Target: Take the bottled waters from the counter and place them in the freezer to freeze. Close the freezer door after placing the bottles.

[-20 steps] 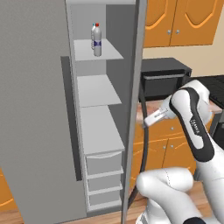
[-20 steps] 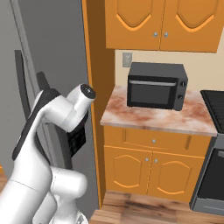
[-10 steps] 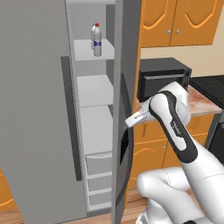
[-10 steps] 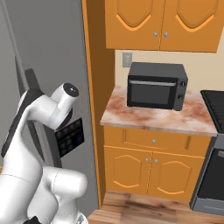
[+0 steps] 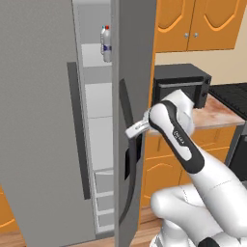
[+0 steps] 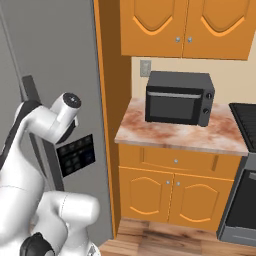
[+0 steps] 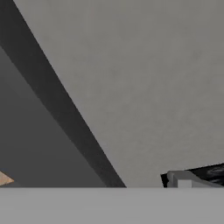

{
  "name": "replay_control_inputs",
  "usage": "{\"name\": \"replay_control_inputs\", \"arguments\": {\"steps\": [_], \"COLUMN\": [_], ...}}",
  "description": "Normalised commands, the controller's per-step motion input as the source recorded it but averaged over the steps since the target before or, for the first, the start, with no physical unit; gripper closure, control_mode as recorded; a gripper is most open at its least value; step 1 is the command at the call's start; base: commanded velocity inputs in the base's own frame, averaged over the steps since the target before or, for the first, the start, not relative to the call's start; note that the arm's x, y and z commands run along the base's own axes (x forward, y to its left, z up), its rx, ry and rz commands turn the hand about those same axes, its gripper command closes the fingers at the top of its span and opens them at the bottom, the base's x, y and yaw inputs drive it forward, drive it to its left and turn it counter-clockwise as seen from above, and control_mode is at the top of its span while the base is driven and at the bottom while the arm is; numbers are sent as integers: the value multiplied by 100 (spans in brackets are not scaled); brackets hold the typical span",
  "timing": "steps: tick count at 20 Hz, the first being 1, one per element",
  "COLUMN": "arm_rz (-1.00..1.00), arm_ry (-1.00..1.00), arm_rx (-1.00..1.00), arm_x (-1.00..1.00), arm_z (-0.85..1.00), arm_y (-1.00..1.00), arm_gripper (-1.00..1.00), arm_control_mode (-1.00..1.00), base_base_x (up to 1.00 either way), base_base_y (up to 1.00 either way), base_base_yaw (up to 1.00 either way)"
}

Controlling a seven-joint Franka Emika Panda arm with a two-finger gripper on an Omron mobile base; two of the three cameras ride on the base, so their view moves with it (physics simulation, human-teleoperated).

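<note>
One of the bottled waters (image 5: 106, 44), red-capped, stands on an upper shelf inside the freezer (image 5: 96, 111), almost wholly in view beside a door edge. The freezer door (image 5: 132, 62), grey with a curved dark handle and a dark dispenser panel (image 5: 132, 159), hangs from the right side and covers about half the opening. My gripper (image 5: 134, 129) is pressed to that door's outer face, open and empty. The hand view is very close to the grey door face (image 7: 144, 78), with a dark band (image 7: 57, 113) running across it and one fingertip (image 7: 186, 178) at the lower right. The counter (image 6: 175, 135) holds no bottle.
A flat grey door (image 5: 38, 120) with a straight dark bar handle (image 5: 79, 130) stands left of the opening. A black microwave (image 6: 177, 97) sits on the counter, with a black stovetop (image 6: 245, 120) to its right. Orange cabinets (image 6: 185, 25) hang above.
The door with the dispenser panel has swung leftward across the opening, and my arm has moved left with it. The bottle on the shelf has stayed put.
</note>
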Motion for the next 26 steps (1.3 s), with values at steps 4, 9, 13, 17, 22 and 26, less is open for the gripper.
{"name": "replay_control_inputs", "arguments": {"steps": [4,9,13,17,22,26], "arm_rz": [0,-1,-3,-4,-3,-2], "arm_ry": [-3,-1,0,0,0,-6], "arm_rx": [-3,-6,-7,-6,-5,-6], "arm_x": [39,36,40,46,47,52], "arm_z": [0,0,0,0,0,0], "arm_y": [14,22,28,27,15,3], "arm_gripper": [-100,-100,-100,-100,-100,-100], "arm_control_mode": [-100,-100,-100,-100,-100,-100], "base_base_x": [0,0,0,0,0,0], "base_base_y": [0,0,0,0,0,0], "base_base_yaw": [0,0,0,0,0,0]}}
